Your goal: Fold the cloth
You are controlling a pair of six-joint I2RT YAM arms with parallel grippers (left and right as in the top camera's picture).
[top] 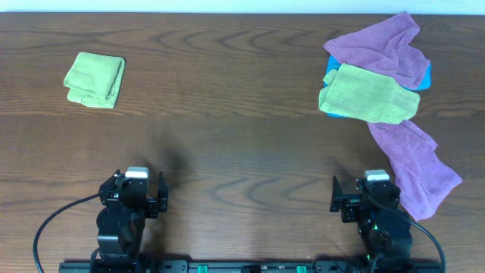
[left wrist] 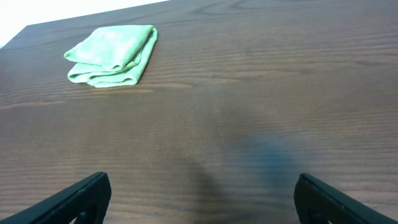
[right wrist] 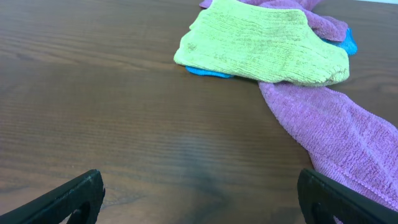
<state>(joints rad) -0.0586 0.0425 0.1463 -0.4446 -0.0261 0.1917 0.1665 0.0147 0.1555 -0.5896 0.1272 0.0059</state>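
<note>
The bright lime-green cloth lies folded in a small bundle at the far left of the table. It also shows in the left wrist view. No white tag shows. My left gripper is open and empty at the near edge, well short of the cloth, with bare wood between its fingers. My right gripper is open and empty at the near right, with bare wood between its fingers.
A duller yellow-green cloth lies at the far right on a blue cloth and a purple cloth. Another purple cloth trails toward my right gripper, close to its right finger.
</note>
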